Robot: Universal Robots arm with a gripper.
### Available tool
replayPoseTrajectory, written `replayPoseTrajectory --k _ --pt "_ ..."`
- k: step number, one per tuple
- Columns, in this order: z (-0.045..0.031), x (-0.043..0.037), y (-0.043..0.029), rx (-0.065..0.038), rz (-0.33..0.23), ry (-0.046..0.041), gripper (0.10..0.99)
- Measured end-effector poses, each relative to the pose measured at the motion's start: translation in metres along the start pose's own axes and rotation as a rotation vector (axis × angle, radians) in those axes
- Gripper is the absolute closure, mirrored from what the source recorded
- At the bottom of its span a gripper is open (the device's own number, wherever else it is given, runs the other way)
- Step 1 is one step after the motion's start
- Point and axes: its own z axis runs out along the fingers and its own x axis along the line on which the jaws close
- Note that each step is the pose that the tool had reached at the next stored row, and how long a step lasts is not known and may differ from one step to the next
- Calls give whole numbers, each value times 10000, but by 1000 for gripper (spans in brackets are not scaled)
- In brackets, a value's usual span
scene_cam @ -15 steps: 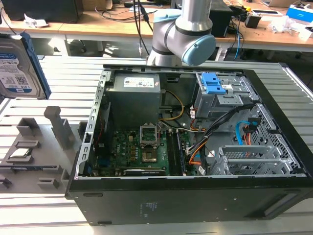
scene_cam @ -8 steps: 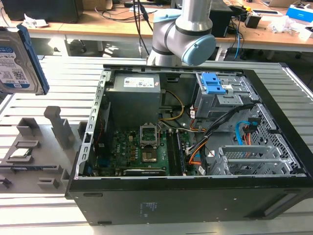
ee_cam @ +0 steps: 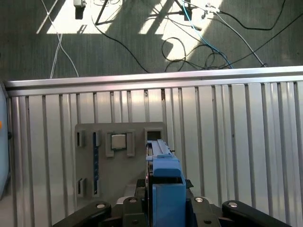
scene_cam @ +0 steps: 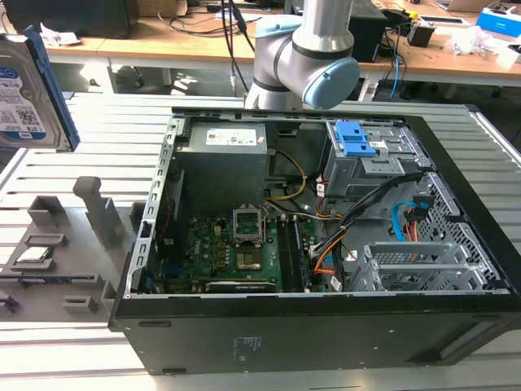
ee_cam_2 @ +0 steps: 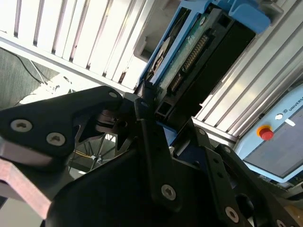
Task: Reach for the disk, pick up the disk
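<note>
Gripper [ee_cam: 166, 208]: fingers clamped on the disk [scene_cam: 28, 90].
Disk edges: upright, hanging free, apart from the grey fixture [scene_cam: 81, 244].
Room: open slatted table [ee_cam: 236, 142] around.

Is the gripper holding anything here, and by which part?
The gripper holds the disk, jaws clamped across its flat faces near one end.

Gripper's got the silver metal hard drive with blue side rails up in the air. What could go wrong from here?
1. Slip: in the second wrist view the gripper clamps the flat silver hard drive near one end, so most of its body overhangs and it may tilt or slide out.
2. Drop: in the first wrist view the drive hangs over the grey plastic fixture tray that holds the small square silver chip. A fall could hit both.
</note>
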Motion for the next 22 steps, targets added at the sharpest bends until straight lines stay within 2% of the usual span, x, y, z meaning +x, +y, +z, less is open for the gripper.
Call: replayPoseTrajectory --k 22 --pt "-277 1 -1 -3 -1 -1 718"
